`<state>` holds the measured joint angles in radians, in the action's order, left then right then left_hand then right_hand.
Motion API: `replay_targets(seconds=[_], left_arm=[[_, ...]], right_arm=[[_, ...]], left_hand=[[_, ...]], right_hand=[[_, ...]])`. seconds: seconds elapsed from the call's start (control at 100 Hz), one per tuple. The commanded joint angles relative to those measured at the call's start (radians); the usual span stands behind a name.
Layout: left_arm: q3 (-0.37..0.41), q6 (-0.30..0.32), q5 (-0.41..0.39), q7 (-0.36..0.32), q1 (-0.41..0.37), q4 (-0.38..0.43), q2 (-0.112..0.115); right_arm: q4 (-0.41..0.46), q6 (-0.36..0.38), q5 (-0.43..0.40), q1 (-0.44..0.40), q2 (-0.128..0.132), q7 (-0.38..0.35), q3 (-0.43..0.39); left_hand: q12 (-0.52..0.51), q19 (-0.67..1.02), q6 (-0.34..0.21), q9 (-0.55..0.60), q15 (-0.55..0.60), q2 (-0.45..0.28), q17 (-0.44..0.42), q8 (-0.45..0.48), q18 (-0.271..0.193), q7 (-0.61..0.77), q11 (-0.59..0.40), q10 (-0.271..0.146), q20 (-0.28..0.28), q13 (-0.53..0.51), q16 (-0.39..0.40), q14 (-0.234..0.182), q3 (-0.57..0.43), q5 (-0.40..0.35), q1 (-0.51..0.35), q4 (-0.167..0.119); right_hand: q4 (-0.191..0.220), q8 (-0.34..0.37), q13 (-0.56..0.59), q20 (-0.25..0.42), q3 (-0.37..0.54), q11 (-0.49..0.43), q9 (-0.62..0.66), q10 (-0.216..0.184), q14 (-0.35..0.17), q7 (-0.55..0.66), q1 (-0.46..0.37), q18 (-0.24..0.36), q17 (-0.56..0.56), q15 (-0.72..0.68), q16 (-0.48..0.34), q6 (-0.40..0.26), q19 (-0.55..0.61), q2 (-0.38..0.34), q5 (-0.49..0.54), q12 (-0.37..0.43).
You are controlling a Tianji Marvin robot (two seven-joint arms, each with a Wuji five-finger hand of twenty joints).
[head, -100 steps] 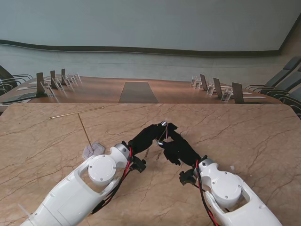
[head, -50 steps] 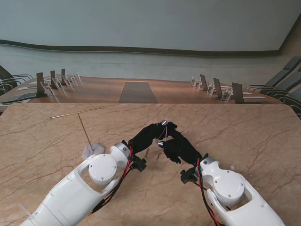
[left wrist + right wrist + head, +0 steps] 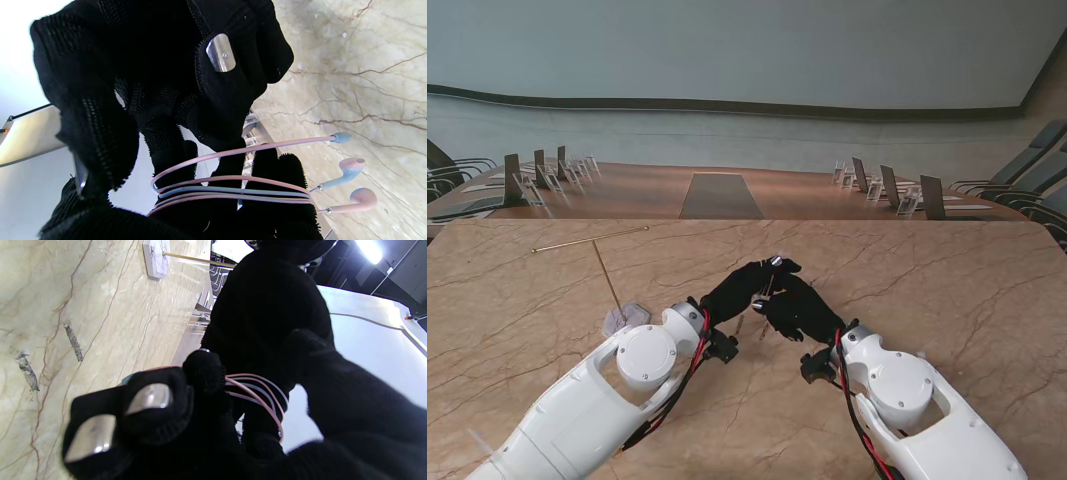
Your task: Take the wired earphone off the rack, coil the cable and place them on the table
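Observation:
The earphone's pink and blue cable [image 3: 233, 191] is wound in several loops around the fingers of my left hand [image 3: 263, 213]. Two earbuds [image 3: 350, 166] and the plug [image 3: 339, 137] dangle free over the marble table [image 3: 367, 66]. My right hand [image 3: 186, 76] hovers close over the coil. In the right wrist view, the right hand [image 3: 146, 416] is close to the cable [image 3: 263, 386] on the left hand [image 3: 267, 306]. In the stand view the two gloved hands, left [image 3: 742, 285] and right [image 3: 795, 308], meet at the table's middle, above the surface.
The thin gold rack [image 3: 607, 268] on its small white base [image 3: 625, 318] stands to the left of my left arm, bare of the earphone; the base [image 3: 156, 256] also shows in the right wrist view. Chairs and name stands line the far tables.
My right hand and forearm have slid a little to the left, closer against the left hand. The left hand has stayed in place with the coil.

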<state>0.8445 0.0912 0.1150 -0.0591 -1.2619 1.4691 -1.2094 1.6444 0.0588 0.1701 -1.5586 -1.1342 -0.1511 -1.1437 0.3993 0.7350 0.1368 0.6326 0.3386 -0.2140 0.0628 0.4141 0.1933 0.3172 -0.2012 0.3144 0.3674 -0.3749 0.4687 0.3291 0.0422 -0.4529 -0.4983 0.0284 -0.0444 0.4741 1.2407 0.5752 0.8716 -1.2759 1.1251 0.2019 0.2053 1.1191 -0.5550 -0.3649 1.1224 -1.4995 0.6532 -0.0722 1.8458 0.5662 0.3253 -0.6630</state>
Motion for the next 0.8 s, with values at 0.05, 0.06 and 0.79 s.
replay_targets(seconds=[0.05,0.06,0.79], left_arm=[[-0.010,0.001,-0.004,-0.014,-0.009,0.000,-0.009],[-0.010,0.001,-0.004,-0.014,-0.009,0.000,-0.009],[0.020,0.010,-0.027,0.000,-0.037,0.002,-0.003]], right_arm=[[0.008,-0.002,-0.004,0.010,-0.021,0.000,0.014],[0.008,-0.002,-0.004,0.010,-0.021,0.000,0.014],[-0.052,0.049,-0.032,0.002,-0.037,0.080,-0.045]], left_hand=[[-0.004,-0.044,-0.073,-0.019,-0.024,0.004,-0.016,-0.009,0.023,0.001,0.017,-0.032,-0.010,0.030,-0.015,-0.003,0.001,-0.030,0.004,0.024],[-0.003,-0.044,-0.073,-0.018,-0.024,0.004,-0.016,-0.009,0.023,0.001,0.017,-0.032,-0.010,0.029,-0.015,-0.003,0.001,-0.030,0.004,0.024],[0.004,-0.044,-0.053,-0.012,-0.024,0.004,-0.017,-0.012,0.021,0.009,0.019,-0.029,-0.011,0.028,-0.011,-0.002,-0.001,-0.040,0.001,0.023]], right_hand=[[-0.024,0.068,0.056,0.017,0.014,-0.046,0.060,-0.011,0.089,0.160,-0.051,0.234,0.076,-0.125,0.033,-0.249,0.248,0.042,0.106,0.001],[-0.022,0.075,0.056,0.019,0.016,-0.046,0.063,-0.011,0.089,0.163,-0.052,0.233,0.076,-0.126,0.034,-0.254,0.248,0.041,0.113,0.001],[0.202,0.528,0.054,0.067,0.525,-0.043,0.132,0.058,0.130,0.005,0.086,0.176,0.074,-0.146,0.067,-0.379,0.248,0.160,0.471,-0.017]])
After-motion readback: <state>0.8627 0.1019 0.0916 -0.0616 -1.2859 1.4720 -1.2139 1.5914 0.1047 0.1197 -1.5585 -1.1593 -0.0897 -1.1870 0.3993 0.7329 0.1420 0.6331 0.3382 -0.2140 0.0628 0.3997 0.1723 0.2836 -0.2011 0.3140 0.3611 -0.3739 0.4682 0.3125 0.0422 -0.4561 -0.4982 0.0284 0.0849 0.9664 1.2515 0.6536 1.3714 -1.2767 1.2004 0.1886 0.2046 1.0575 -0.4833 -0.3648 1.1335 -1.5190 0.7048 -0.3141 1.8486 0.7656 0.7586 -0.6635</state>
